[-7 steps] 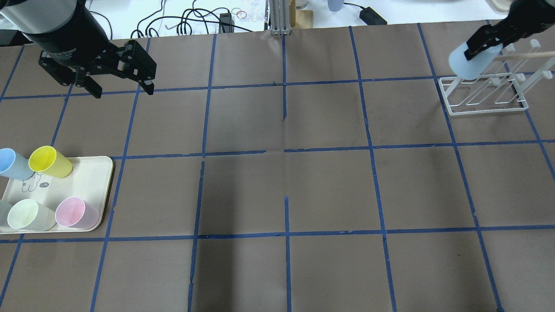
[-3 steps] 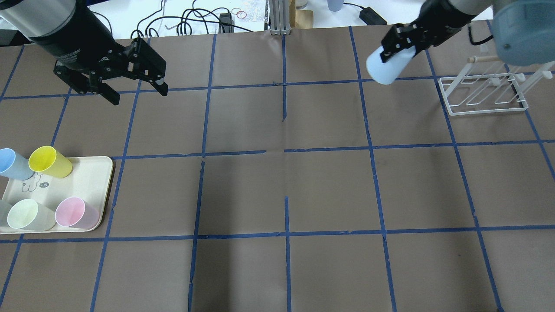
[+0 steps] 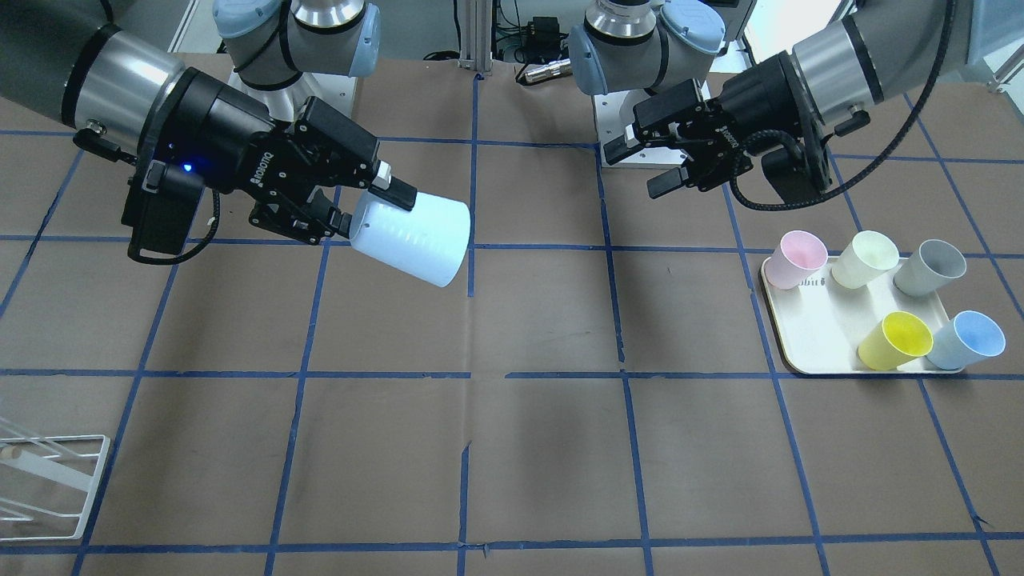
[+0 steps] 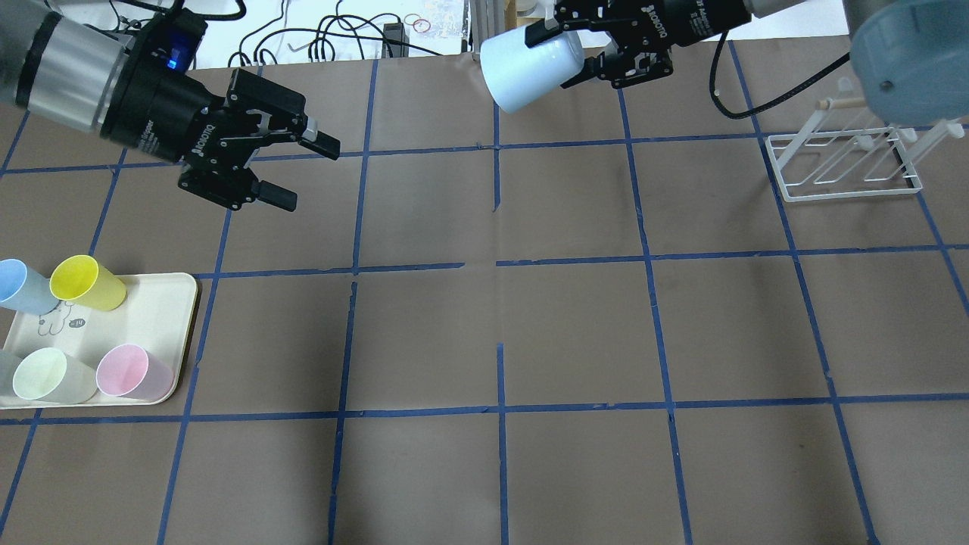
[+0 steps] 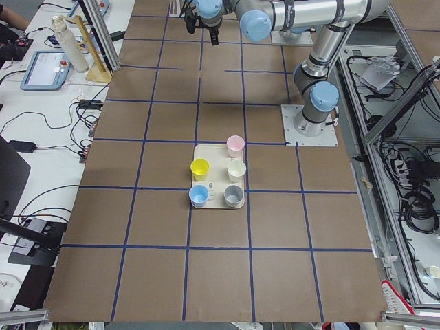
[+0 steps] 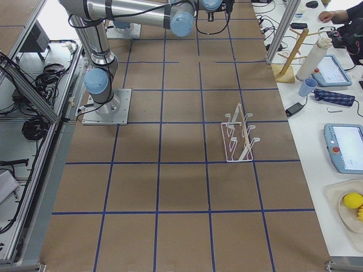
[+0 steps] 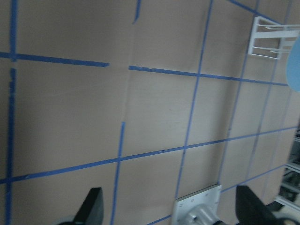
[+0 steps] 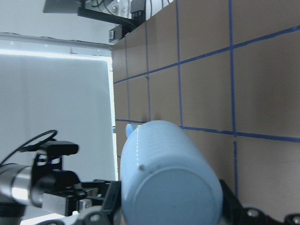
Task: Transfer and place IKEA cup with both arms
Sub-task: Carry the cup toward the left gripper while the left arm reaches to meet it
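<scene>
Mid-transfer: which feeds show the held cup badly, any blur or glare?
Left wrist view: blurred throughout, the white rack smeared; a blue patch at the right edge is too soft to identify. Overhead view: sharp, but the IKEA cup is washed nearly white. Right wrist view: cup close and clear, the pale panel at left rimmed by glare.

**Cups on a tray [image 4: 155,310], a rack [image 4: 852,194] far off**

The cream tray lay near one end of the brown, blue-taped surface [image 4: 575,333] — five upright on it: yellow cup [image 4: 87,284], pink cup [image 4: 135,372], pale green cup [image 4: 51,376], grey cup [image 3: 932,268], light blue cup [image 4: 21,289]. The white wire rack stood well apart, toward the other end.
</scene>
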Available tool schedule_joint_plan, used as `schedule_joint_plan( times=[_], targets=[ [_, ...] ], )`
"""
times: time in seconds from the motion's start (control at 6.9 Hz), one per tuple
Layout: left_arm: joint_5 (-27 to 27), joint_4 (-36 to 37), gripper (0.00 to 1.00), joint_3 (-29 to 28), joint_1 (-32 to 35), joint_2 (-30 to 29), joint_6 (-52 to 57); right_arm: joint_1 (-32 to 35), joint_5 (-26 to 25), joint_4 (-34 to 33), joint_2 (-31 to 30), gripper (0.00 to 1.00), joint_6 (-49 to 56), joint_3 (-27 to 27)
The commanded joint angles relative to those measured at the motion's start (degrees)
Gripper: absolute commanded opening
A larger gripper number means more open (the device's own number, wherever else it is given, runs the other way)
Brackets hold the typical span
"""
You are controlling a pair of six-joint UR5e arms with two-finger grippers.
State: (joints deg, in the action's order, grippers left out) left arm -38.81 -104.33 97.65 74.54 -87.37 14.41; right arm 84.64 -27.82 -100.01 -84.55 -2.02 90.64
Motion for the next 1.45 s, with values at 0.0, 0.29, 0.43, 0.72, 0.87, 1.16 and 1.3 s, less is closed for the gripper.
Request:
schedule_joint_plan(
  times=[0.0, 0.29, 0.43, 0.72, 0.87, 1.16, 1.3],
  targets=[
    [20.90, 3.49, 1.00, 4.83, -1.77, -2.62, 1.93, -2.97, 15.69, 4.18, -0.09, 0.00, -1.50, 3.46],
    [30.87, 5.97, 1.00, 5.18, 1.39, -5.87, 1.67, -4.84, 25.57, 4.04, 0.34, 0.00, -0.63, 10.40],
    [31.60, 10.51, 1.00, 5.44, 1.92, -9.11, 0.10, -4.75, 26.75, 3.51, 0.43, 0.00, -0.44, 11.74],
    [34.77, 20.08, 1.00, 5.01, 8.22, -14.39, -10.75, -4.05, 26.59, 3.51, 1.31, 0.00, -0.18, 12.01],
    [34.16, 25.70, 1.00, 5.62, 10.43, -15.02, -16.55, -2.13, 26.59, 3.51, 1.40, 0.00, 0.95, 12.02],
    [33.72, 26.72, 1.00, 6.50, 11.15, -13.10, -24.41, -0.27, 26.67, 3.42, 2.46, 0.00, 0.88, 11.93],
    [33.72, 26.72, 1.00, 6.50, 11.15, -13.27, -24.43, -0.27, 26.67, 3.42, 2.46, 0.00, 0.27, 11.67]
  ],
)
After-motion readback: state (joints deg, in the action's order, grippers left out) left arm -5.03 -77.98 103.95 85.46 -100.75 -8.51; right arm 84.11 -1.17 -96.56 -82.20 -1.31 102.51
